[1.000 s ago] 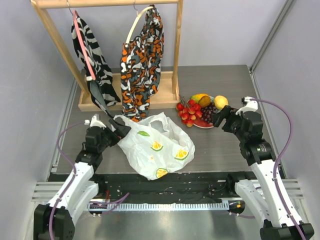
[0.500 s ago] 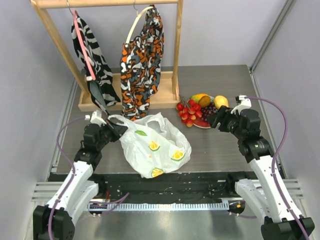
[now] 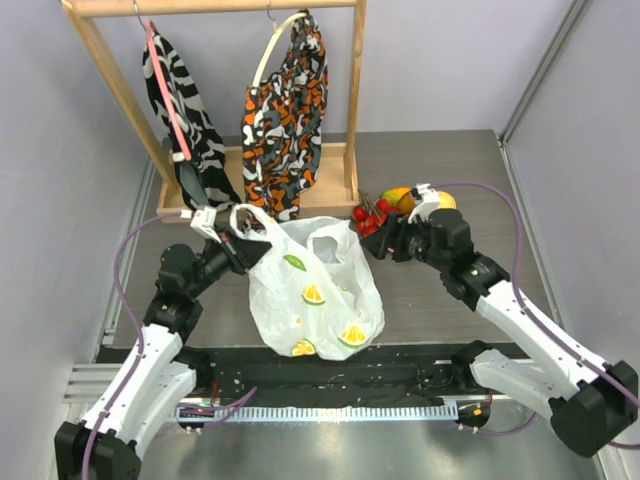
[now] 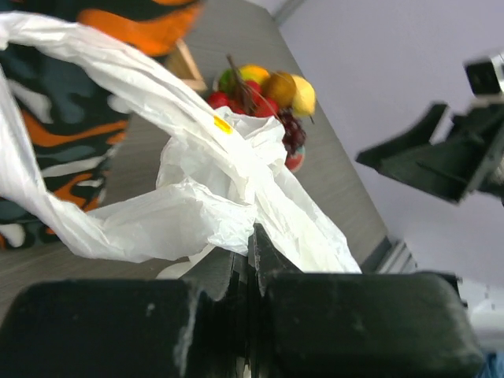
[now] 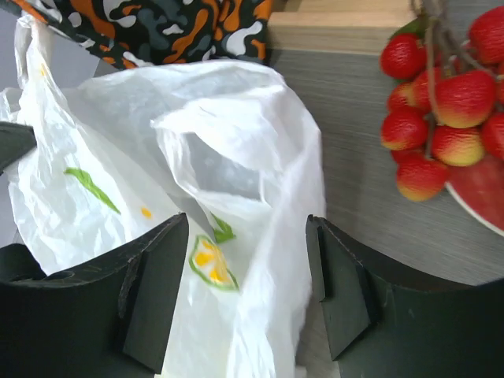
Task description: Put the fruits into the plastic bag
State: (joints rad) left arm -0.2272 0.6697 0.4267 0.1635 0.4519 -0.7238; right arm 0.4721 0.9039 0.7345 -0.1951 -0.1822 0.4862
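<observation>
Bag (image 3: 315, 290), long axis near-far, handles far, seemingly raised

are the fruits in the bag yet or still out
Out. The fruits sit piled on their plate beside the plastic bag, which the left gripper holds up near a handle.

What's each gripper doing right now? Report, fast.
Left gripper: shut on the plastic bag, at its handle.
Right gripper: open, bag plastic between its fingers, not clamped.

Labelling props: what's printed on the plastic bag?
Plastic bag: yellow-orange citrus slices, green leaves on white; top external view.
</observation>
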